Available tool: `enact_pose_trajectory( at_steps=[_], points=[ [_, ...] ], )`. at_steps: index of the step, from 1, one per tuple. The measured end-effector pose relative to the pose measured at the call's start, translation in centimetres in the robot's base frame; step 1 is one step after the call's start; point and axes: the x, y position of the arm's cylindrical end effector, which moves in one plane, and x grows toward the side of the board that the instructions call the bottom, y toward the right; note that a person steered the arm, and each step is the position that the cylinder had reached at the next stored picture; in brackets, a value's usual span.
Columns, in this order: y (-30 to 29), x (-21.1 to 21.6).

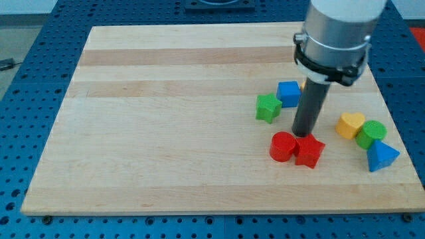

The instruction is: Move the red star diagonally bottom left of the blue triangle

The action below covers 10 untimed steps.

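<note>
The red star (309, 151) lies on the wooden board at the lower right, touching a red cylinder (283, 146) on its left. The blue triangle (381, 156) lies to the view's right of the star, near the board's right edge, at about the same height. My tip (304, 135) stands right above the star, at its upper edge, between the star and the red cylinder.
A green star (268, 107) and a blue cube (289, 93) lie above the tip. A yellow heart (350, 124) and a green cylinder (370, 134) sit just above the blue triangle. The board's right edge (398, 126) is close to these.
</note>
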Motion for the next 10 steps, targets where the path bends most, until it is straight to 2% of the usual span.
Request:
enact_pose_trajectory(
  at_steps=[1, 3, 5, 6, 7, 10],
  points=[
    [1.6, 2.3],
    [3.1, 3.6],
    [5.4, 8.3],
    [8.9, 8.9],
    [12.6, 8.7],
    [13.0, 2.6]
  ],
)
